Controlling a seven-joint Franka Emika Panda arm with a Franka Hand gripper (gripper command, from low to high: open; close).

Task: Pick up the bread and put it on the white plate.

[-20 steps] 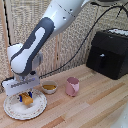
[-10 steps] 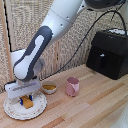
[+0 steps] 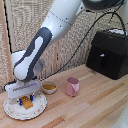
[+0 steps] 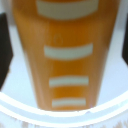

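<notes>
One claw hangs with jaws spread around the bread, which lies on the white plate.

Pale wooden table, matt black box, seemingly glossy white plate.

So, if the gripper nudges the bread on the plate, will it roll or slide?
The bread looks blocky and oblong, so probably it slides, not rolls. It lies on the flat white plate, likely smooth. Being small, it seems light.
</notes>
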